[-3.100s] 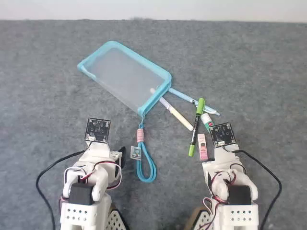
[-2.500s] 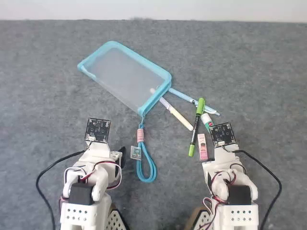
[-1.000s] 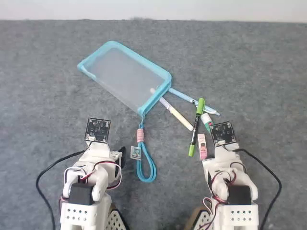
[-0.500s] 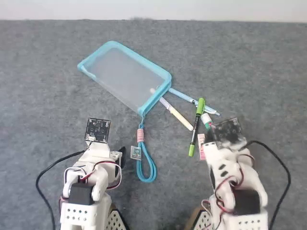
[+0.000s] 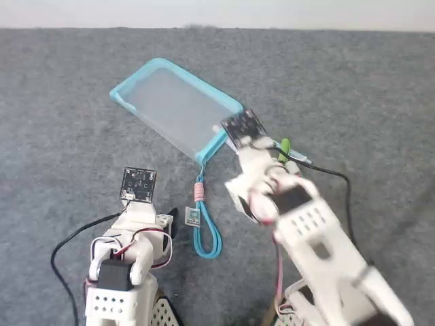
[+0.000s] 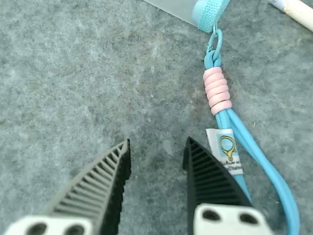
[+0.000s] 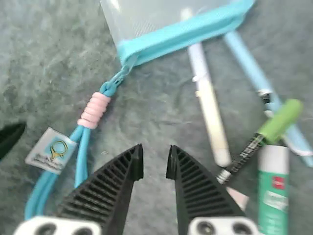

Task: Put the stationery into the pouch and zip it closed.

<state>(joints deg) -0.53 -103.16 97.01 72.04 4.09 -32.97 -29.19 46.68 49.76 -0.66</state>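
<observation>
A clear pouch point(image 5: 175, 107) with a light-blue zip edge lies flat at the middle of the grey carpet. Its blue strap point(image 5: 206, 234), with a pink coil point(image 7: 95, 111) and a tag point(image 7: 51, 149), trails toward me. Beside the pouch mouth lie a cream pen point(image 7: 209, 105), a blue pen point(image 7: 248, 62), a green marker point(image 7: 268, 131) and a green-and-white glue stick point(image 7: 274, 192). My right gripper point(image 7: 154, 152) hovers narrowly open over bare carpet between the strap and the cream pen. My left gripper point(image 6: 156, 146) stands open just beside the tag point(image 6: 226, 155), holding nothing.
The right arm point(image 5: 272, 190) stretches over the pens in the high view, leaving the marker's green cap point(image 5: 284, 145) showing. The left arm point(image 5: 132, 231) sits at the near left. Grey carpet runs wide on every side, with a pale wall at the far edge.
The right arm has swung forward and left from its near-right spot, coming over the pens by the pouch mouth. The left arm, pouch and strap have stayed put.
</observation>
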